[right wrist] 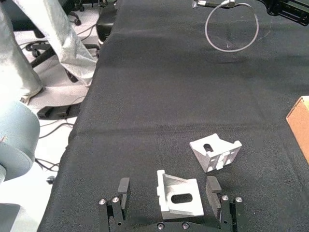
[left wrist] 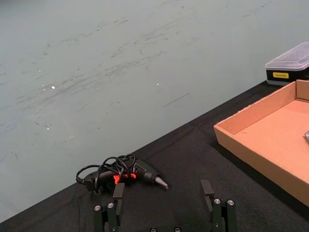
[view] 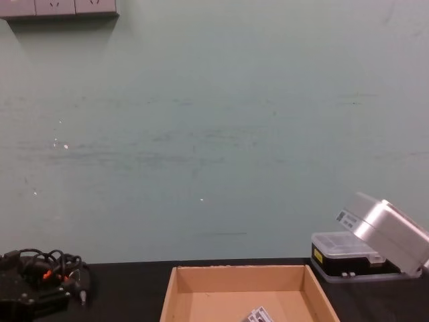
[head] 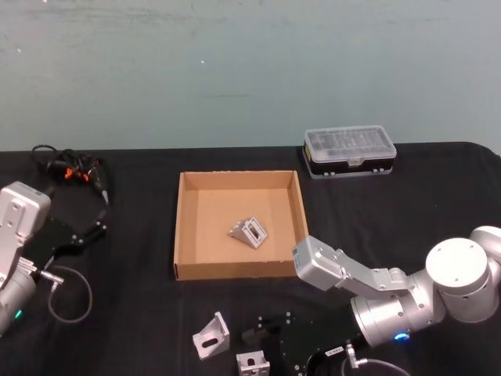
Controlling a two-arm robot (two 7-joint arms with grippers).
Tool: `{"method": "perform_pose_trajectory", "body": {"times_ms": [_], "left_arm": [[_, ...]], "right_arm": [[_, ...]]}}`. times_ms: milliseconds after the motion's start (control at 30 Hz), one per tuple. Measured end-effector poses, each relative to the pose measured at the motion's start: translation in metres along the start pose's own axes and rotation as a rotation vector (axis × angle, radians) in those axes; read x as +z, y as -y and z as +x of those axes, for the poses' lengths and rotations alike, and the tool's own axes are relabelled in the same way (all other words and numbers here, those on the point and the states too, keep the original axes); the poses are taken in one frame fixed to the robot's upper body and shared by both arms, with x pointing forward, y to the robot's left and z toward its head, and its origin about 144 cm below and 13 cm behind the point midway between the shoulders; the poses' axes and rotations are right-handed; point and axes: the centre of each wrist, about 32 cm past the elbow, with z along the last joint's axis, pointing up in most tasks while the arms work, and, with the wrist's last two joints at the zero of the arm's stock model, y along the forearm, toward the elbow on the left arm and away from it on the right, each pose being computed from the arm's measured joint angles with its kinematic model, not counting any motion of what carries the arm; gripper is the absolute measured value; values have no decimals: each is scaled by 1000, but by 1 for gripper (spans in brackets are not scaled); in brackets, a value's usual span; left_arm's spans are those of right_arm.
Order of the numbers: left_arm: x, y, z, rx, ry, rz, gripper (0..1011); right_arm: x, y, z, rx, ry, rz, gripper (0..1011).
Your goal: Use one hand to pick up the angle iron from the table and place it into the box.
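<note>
Currently R arm is at the grasp step: right gripper [right wrist: 167,186], black two-finger type, hangs low over the flat matte black table [head: 141,313] on the robot's side of the wide shallow tan cardboard box [head: 179,227]. Its fingers [right wrist: 123,186] are apart and straddle a small silver-grey cast-metal angle iron [right wrist: 177,198]; no contact seen, nothing clamped. Recommend: centre the piece betw. the fingers, as it lies nearer one than the other; close on its flat side faces; lift straight up before swinging over the box wall. A second angle iron [right wrist: 215,152] lies just past the fingertips, apart from the first; avoid nudging it. Box contents: a third angle iron [head: 249,231], approx. mid-floor, clear of all walls. Small black case w/ clear plastic lid [head: 350,151] stands beyond the box's far right corner, lid shut, contents not legible. L arm parked left of the box; left gripper [left wrist: 161,193] has fingers apart, empty.
</note>
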Motion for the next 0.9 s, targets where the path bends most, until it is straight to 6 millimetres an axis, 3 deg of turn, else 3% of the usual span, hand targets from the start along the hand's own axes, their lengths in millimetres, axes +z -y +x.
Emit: {"method": "perform_pose_trajectory", "body": {"times_ms": [300, 433, 900], "left_arm": [[0, 0, 0, 0, 0, 0, 1000], [0, 0, 0, 0, 0, 0, 1000], [0, 0, 0, 0, 0, 0, 1000]], "right_arm": [[0, 0, 0, -1, 0, 1, 1003], [0, 0, 0, -2, 0, 2, 950], [-1, 1, 0, -3, 2, 3, 536]]}}
